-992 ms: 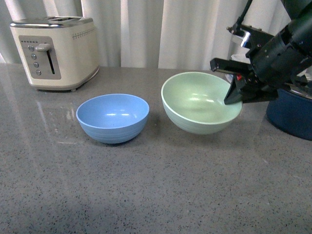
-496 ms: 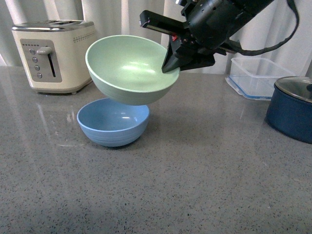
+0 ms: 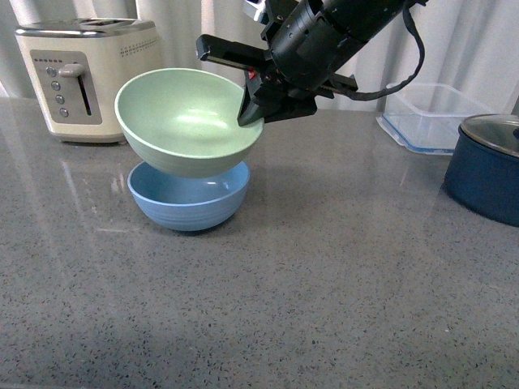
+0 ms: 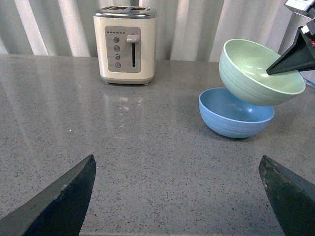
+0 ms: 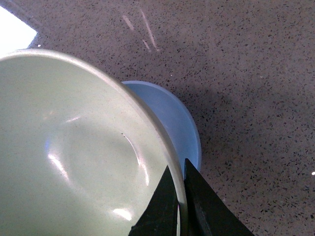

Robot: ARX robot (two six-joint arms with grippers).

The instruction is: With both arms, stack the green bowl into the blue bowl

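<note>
Front view puts the green bowl [image 3: 182,121] in the air directly over the blue bowl [image 3: 190,203], which sits upright on the grey counter [image 3: 340,284] in front of the toaster [image 3: 77,69]. The right gripper [image 3: 247,113] has its fingers narrowed onto the green bowl's rim, on the side away from the toaster, one finger inside and one outside. The right wrist view confirms the rim sandwiched between them.

The green bowl is tilted, with its open face turned toward the camera. Its base is low over the blue bowl's mouth and set slightly away from the toaster rather than centred. Whether the two bowls touch cannot be told.

By my reading, the coming move turns on that offset and tilt: the green bowl needs levelling and a small shift toward the toaster before it drops in.

The left gripper [image 4: 176,164] is spread wide and empty, well apart from both bowls, so the right arm is far nearer.
</note>
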